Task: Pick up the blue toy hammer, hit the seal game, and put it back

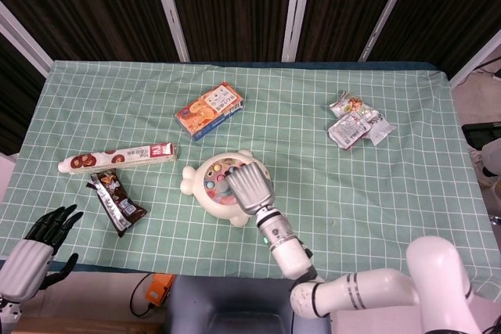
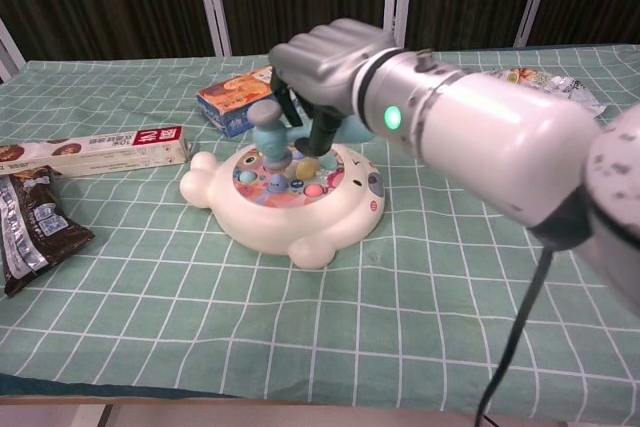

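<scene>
My right hand [image 1: 249, 188] [image 2: 325, 67] holds the blue toy hammer [image 2: 272, 133] directly over the seal game [image 2: 285, 199] [image 1: 210, 191]. In the chest view the hammer head points down at the coloured pegs on the game's top; whether it touches them I cannot tell. In the head view the hand covers the right part of the game and hides the hammer. My left hand [image 1: 35, 246] lies at the table's near left corner with fingers spread and nothing in it.
An orange and blue snack box [image 1: 209, 110] [image 2: 259, 95] lies behind the game. A long biscuit box [image 1: 117, 158] [image 2: 95, 150] and a dark wrapper [image 1: 116, 203] [image 2: 30, 227] lie to the left. Several snack packets [image 1: 357, 125] sit at the far right.
</scene>
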`<action>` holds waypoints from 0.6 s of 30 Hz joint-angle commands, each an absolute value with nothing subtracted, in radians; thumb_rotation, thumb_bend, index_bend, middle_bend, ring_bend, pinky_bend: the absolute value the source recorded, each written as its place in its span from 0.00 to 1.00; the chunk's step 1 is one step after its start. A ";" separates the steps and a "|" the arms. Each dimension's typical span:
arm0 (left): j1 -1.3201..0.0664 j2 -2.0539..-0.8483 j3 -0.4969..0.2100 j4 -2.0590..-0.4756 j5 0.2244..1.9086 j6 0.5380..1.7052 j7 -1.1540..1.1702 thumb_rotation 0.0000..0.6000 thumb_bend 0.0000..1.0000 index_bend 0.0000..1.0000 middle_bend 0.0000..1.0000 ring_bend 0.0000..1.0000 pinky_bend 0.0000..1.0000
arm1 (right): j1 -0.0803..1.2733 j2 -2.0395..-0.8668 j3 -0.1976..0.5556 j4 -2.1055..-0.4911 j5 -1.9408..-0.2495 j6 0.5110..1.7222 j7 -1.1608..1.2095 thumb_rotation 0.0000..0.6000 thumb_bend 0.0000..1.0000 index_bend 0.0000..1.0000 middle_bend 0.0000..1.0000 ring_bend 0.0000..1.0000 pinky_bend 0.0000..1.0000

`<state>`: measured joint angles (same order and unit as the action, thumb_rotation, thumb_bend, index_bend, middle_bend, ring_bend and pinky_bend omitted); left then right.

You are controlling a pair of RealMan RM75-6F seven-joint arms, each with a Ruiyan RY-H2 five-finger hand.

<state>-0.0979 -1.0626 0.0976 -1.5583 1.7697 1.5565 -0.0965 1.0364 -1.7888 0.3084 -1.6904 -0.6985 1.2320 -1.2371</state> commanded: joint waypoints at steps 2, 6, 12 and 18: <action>-0.095 -1.059 0.099 -1.554 1.772 1.563 -0.108 1.00 0.41 0.00 0.02 0.02 0.13 | 1.078 -1.843 0.307 -1.635 -0.659 1.263 -1.271 1.00 0.57 1.00 0.71 0.75 0.80; -0.094 -1.058 0.099 -1.551 1.773 1.568 -0.113 1.00 0.41 0.00 0.02 0.02 0.13 | 1.085 -1.844 0.303 -1.610 -0.666 1.266 -1.259 1.00 0.57 1.00 0.71 0.75 0.80; -0.096 -1.061 0.099 -1.553 1.773 1.561 -0.106 1.00 0.41 0.00 0.02 0.02 0.13 | 1.090 -1.838 0.313 -1.601 -0.653 1.263 -1.231 1.00 0.57 1.00 0.71 0.75 0.80; -0.096 -1.060 0.099 -1.553 1.774 1.562 -0.107 1.00 0.41 0.00 0.02 0.02 0.13 | 1.101 -1.844 0.307 -1.579 -0.631 1.261 -1.234 1.00 0.57 1.00 0.71 0.75 0.80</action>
<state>-0.0961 -1.0603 0.0990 -1.5527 1.7745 1.5623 -0.1068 1.0993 -1.8427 0.3084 -1.5812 -0.6332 1.2616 -1.2335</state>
